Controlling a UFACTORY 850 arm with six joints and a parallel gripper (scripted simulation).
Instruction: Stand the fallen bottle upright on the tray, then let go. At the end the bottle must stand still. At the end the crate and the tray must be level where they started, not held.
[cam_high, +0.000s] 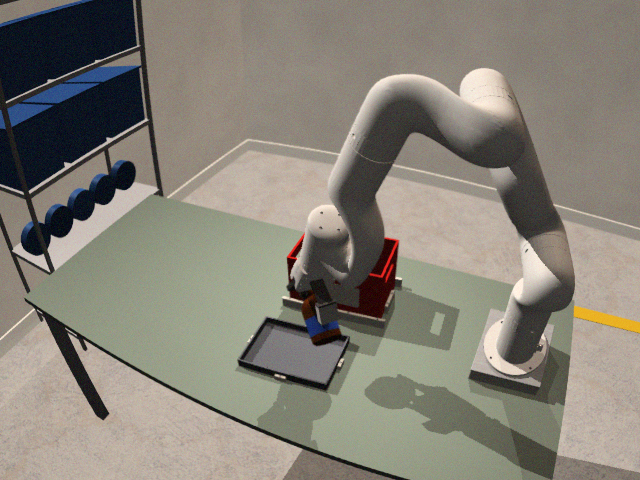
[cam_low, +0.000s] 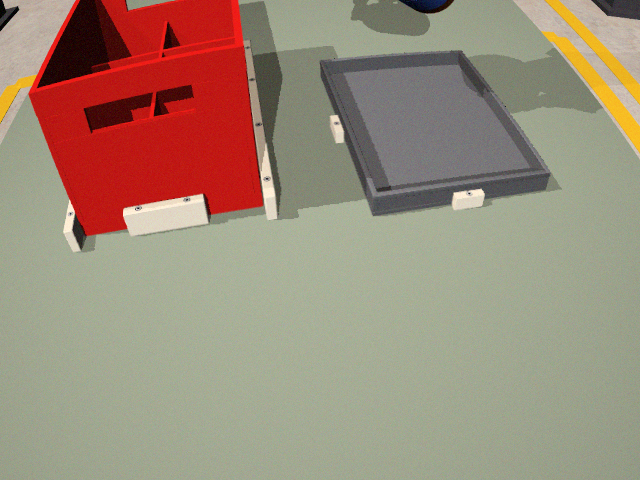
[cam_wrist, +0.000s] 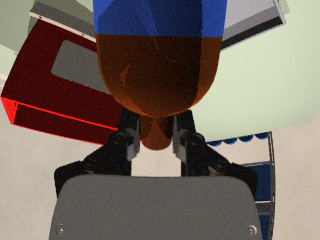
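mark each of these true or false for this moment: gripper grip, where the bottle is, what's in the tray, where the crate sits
1. The gripper is shut on the brown bottle at its neck. True.
2. The bottle already stands by itself on the grey tray. False: it is held tilted above the tray's corner nearest the crate, and the tray floor shows nothing on it in the exterior view.
3. The bottle has a blue label band. True.
4. The red crate sits inside the tray. False: it rests on the green table beside the tray, held in by cream blocks.
5. The crate has inner dividers. True.
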